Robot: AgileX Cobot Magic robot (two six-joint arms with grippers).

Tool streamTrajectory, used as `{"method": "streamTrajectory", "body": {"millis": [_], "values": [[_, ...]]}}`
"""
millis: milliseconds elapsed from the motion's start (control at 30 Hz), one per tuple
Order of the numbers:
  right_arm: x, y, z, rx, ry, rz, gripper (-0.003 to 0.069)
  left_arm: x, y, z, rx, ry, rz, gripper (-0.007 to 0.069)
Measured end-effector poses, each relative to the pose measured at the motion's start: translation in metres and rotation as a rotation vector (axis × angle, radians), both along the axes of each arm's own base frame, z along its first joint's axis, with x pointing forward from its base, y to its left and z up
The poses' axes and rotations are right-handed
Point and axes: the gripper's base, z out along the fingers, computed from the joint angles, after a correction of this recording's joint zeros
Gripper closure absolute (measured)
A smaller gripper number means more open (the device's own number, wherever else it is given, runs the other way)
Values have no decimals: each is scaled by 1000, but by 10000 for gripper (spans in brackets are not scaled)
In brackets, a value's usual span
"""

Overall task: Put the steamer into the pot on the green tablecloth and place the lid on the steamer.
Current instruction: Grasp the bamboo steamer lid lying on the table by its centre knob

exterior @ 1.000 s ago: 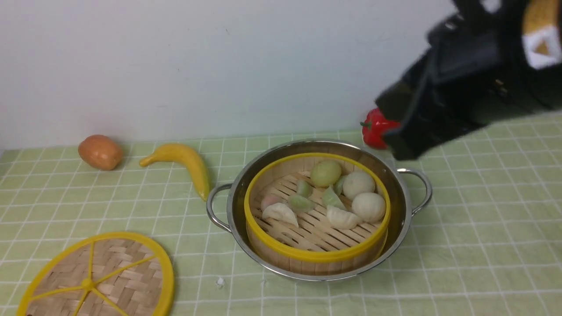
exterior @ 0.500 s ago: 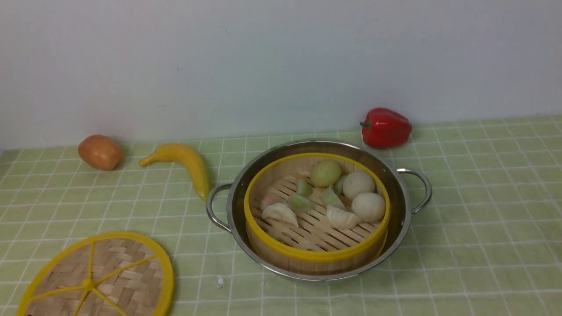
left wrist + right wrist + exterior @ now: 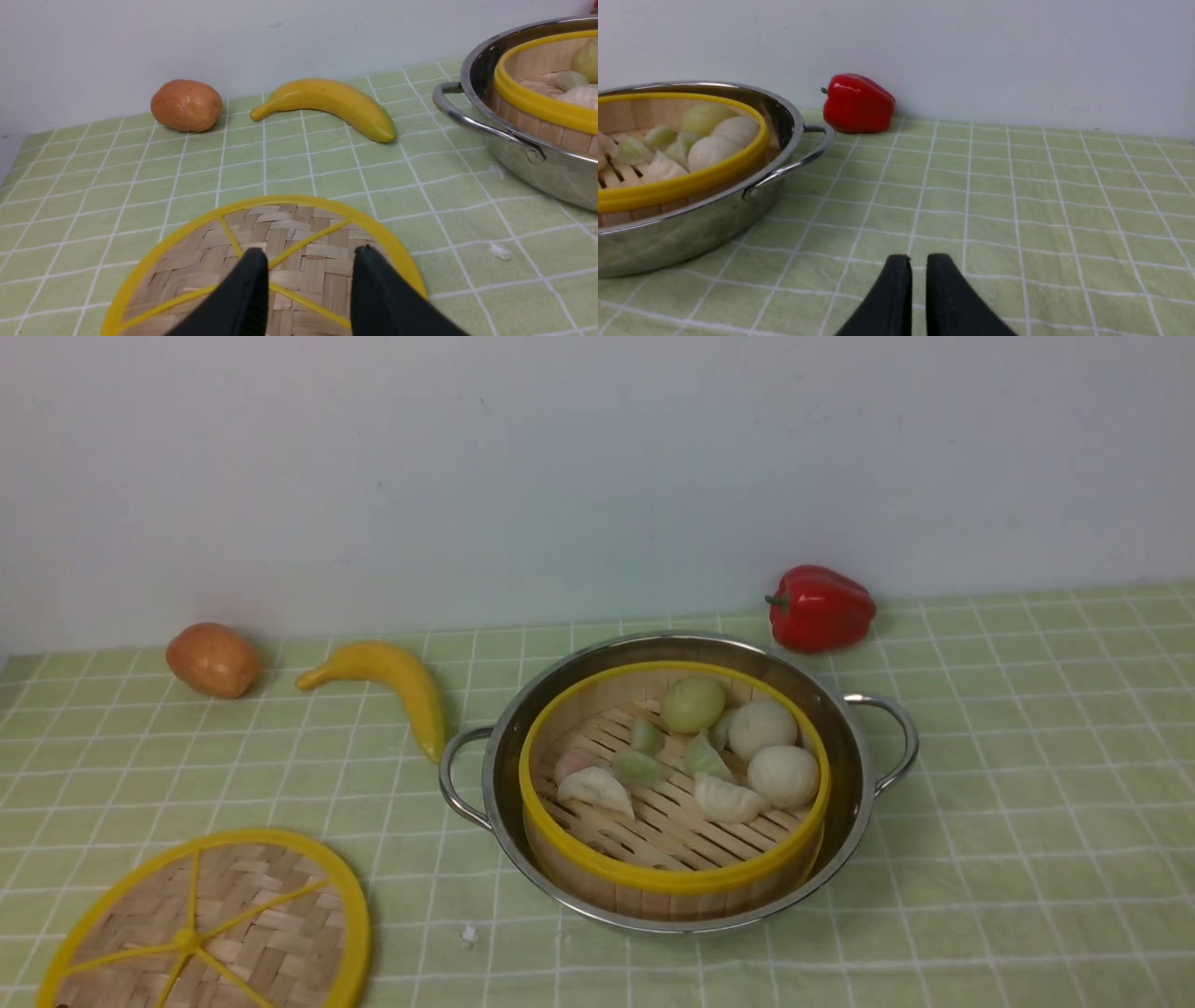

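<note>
The steamer [image 3: 672, 880], a bamboo basket with a yellow rim, sits inside the shiny pot [image 3: 837, 728] on the green tablecloth [image 3: 1027, 803]. Several buns and dumplings lie on its slatted floor. The lid [image 3: 243, 933] lies flat on the cloth at the front left, apart from the pot. Neither arm shows in the front view. In the left wrist view my left gripper [image 3: 310, 255] hangs open well above the table, on the near side of the lid [image 3: 289, 228], nothing between its fingers. My right gripper [image 3: 918, 259] is over bare cloth to the right of the pot [image 3: 691, 233], jaws parted by a narrow slit, empty.
A banana [image 3: 392, 681] and a brown potato-like thing [image 3: 213, 659] lie at the back left. A red pepper [image 3: 822, 607] stands behind the pot by the white wall. A small white crumb [image 3: 467, 936] lies on the cloth between lid and pot.
The right arm, which hung over the pepper at the upper right a second ago, has left the front view. The steamer, pot and lid have not moved.
</note>
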Motion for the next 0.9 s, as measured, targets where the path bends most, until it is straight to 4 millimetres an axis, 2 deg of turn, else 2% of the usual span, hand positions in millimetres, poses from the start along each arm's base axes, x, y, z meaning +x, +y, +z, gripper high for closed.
{"method": "streamTrajectory", "body": {"millis": [267,900], "values": [[0,0,0,66,7,-8,553,0,0,0,0,0,0,382],[0,0,0,88,10,-11,450,0,0,0,0,0,0,382]]}}
